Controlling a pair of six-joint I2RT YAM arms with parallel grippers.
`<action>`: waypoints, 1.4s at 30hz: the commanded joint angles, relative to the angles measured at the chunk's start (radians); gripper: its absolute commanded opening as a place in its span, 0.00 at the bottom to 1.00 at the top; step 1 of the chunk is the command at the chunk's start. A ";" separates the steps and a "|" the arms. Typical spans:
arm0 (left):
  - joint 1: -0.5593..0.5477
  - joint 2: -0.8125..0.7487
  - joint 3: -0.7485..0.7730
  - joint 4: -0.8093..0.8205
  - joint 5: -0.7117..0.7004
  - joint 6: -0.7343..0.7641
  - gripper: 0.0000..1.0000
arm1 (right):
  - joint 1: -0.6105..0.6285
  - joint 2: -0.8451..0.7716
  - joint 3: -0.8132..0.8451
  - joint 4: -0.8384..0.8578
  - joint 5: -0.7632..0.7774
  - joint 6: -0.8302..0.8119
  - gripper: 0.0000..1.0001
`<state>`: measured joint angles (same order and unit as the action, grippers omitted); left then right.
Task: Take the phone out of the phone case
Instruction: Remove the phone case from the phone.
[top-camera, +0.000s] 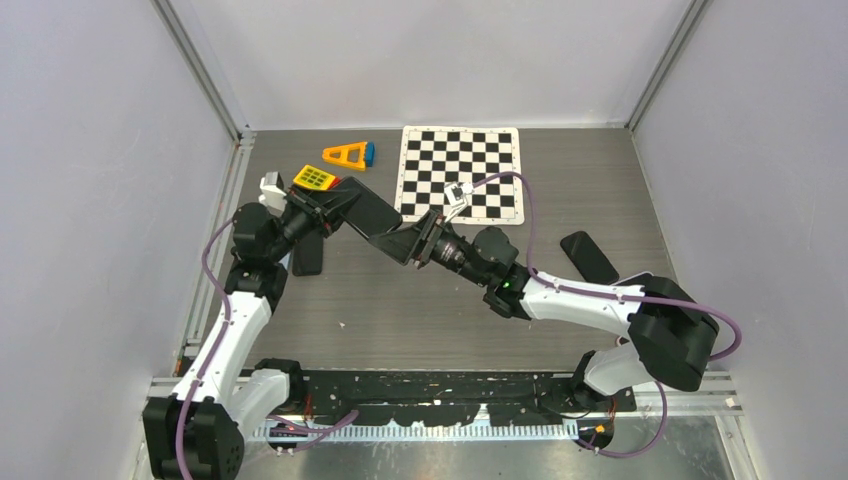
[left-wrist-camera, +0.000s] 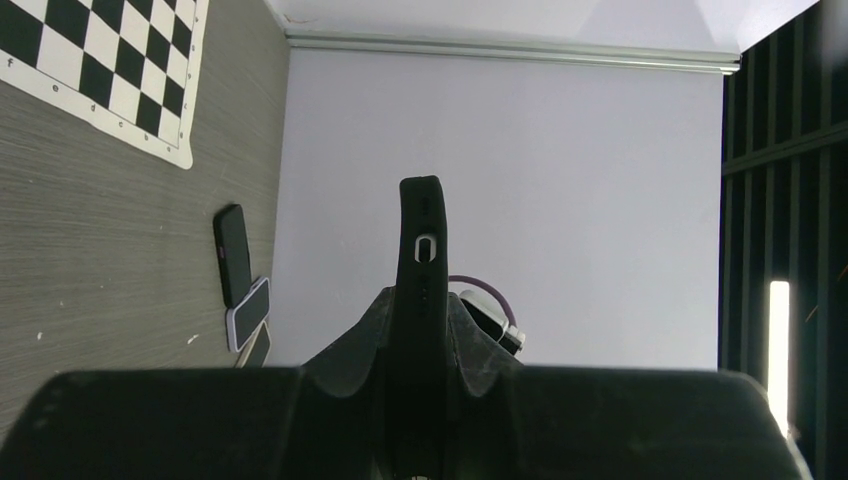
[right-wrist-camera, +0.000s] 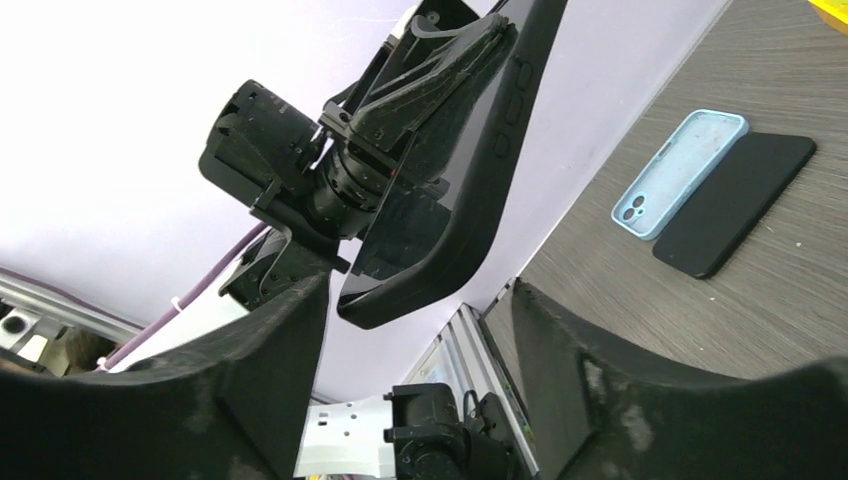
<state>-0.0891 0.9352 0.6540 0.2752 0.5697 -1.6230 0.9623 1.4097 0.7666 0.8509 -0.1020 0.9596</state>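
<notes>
1. The phone case (top-camera: 368, 212), with the phone (right-wrist-camera: 405, 250) seated in it, is held in the air above the table (top-camera: 400, 310), just left of the chessboard mat (top-camera: 460, 170)
2. The left gripper (top-camera: 330, 205) is clamped on the phone case at one end, across its flat faces; the jaws of the right gripper (top-camera: 410, 245) stand apart, with the free end of the case in the gap and no contact evident
3. The case is judged light and pliable at its rim, the phone stiff, smooth and breakable if dropped
4. A corner of the rim at the free end is judged the best place to be taken and peeled back; the glossy screen is likely to be slippery and is better avoided
5. A light blue case (right-wrist-camera: 680, 172) and a flat black handset (right-wrist-camera: 735, 200) lie side by side on the table below; a dark handset (top-camera: 588, 256) lies well to the right; an orange triangle (top-camera: 345, 155) and a yellow block (top-camera: 313, 178) sit behind the left gripper
6. Nothing is seen between the open jaws and the case, but the two grippers are close together and could be knocked against each other
</notes>
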 joint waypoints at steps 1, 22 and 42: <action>0.003 -0.024 0.053 0.076 0.035 -0.042 0.00 | 0.004 -0.004 0.080 -0.029 0.038 0.017 0.61; 0.003 -0.045 0.092 0.029 0.169 -0.233 0.00 | 0.004 0.146 0.106 -0.278 0.059 -0.397 0.01; 0.004 -0.024 0.159 -0.173 0.183 -0.111 0.00 | 0.003 0.131 0.184 -0.513 0.044 -0.749 0.01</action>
<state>-0.0410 0.9508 0.7338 0.0895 0.5800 -1.7210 0.9848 1.4700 0.9760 0.5339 -0.1650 0.3664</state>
